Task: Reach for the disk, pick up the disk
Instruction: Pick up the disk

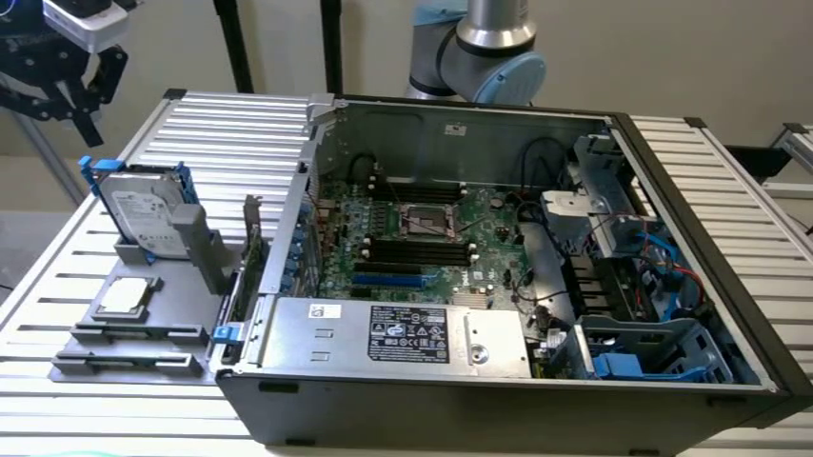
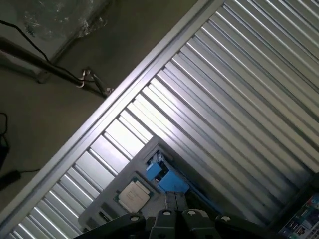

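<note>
Black claw (image 1: 64,95), pressed together on nothing, hangs well apart from the open grey computer case (image 1: 508,381), beside which the rectangular silver metal disk (image 1: 143,211) in its blue plastic bracket stands on edge on the tabletop (image 1: 724,181).

An opened computer case (image 1: 508,409) is lying on its side on a slatted metal table (image 1: 228,119).
Inside the case a green motherboard (image 1: 432,257) is facing up, its processor socket (image 1: 429,221) sitting near the middle. A silver power supply (image 1: 394,333) with a printed label is lying along the near wall. A blue plastic drive cage (image 1: 648,360) is sitting in the corner toward the exterior view's right, with red and blue cables (image 1: 680,276) running just behind it. Beside the case, toward the exterior view's left, a grey holder (image 1: 140,347) is resting on the table, and a small square silver processor chip (image 1: 128,297) is lying flat on it. In the wrist view, dark floor (image 2: 45,114) is showing beyond the table's edge.
</note>
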Controlling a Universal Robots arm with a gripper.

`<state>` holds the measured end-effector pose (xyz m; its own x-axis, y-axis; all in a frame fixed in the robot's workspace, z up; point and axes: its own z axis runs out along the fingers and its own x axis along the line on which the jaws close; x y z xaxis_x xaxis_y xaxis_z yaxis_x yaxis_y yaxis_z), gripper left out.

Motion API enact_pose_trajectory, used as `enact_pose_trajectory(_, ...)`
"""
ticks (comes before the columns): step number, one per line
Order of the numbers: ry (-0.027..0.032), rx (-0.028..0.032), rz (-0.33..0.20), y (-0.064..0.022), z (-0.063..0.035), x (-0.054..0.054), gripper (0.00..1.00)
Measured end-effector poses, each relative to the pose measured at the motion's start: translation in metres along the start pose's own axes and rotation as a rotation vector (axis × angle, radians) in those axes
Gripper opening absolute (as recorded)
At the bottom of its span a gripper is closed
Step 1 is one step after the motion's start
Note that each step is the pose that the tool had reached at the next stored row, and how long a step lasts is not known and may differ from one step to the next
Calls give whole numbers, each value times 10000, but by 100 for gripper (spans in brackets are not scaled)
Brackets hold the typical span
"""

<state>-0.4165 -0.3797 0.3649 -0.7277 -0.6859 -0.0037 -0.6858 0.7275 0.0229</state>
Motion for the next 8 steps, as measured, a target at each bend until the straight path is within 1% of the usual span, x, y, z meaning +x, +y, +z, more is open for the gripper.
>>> enact_pose_trajectory(8, 20, 7, -1466, 0, 0, 0, 11)
